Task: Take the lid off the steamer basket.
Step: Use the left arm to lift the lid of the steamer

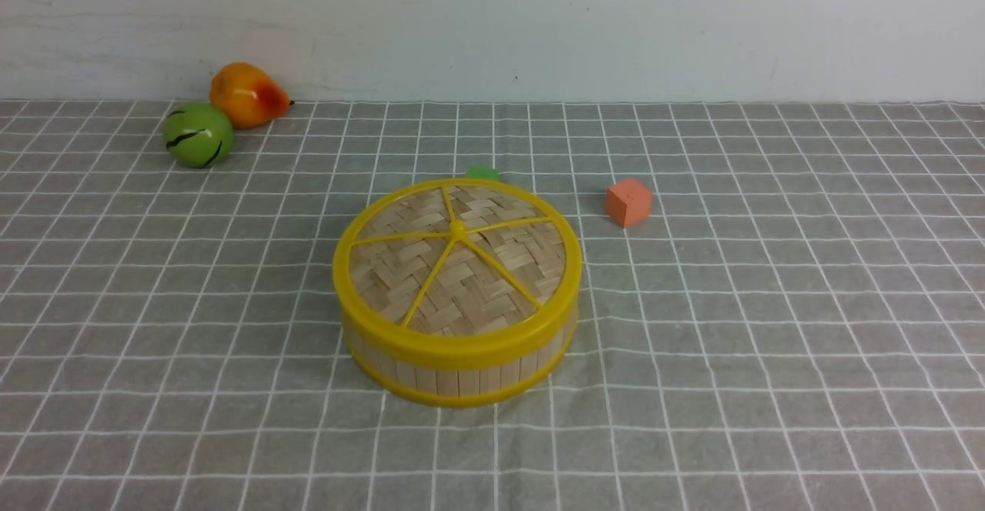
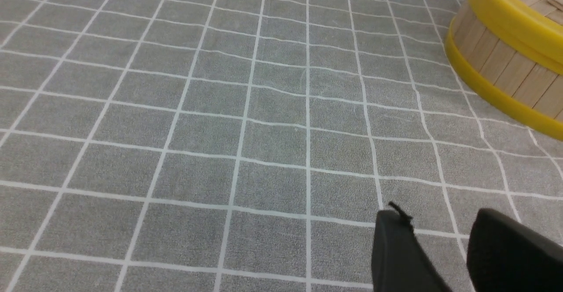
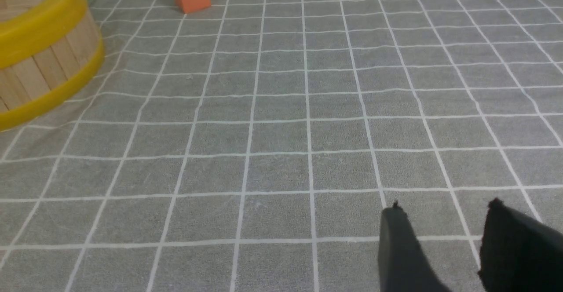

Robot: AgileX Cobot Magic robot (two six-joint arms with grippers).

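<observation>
Cube (image 1: 629, 202) right of basket (image 1: 462, 376); green block (image 1: 482, 173) behind it; green fruit (image 1: 198, 135) and orange fruit (image 1: 248, 94) far left. Lid (image 1: 456, 261) seated on basket, well apart from left gripper (image 2: 440, 224) and right gripper (image 3: 444, 213). Both jaws apart, empty.

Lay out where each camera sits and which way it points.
Front view: between the arms, facing forward over the cloth to the wall; lid on steamer basket at centre; no arm shows.
Left wrist view: on the left arm, angled down at cloth; left gripper shows, open; basket beyond.
Right wrist view: on the right arm, angled down; right gripper shows, open; basket and orange cube beyond.
Shared: all three see the basket; front and right wrist see the cube.
</observation>
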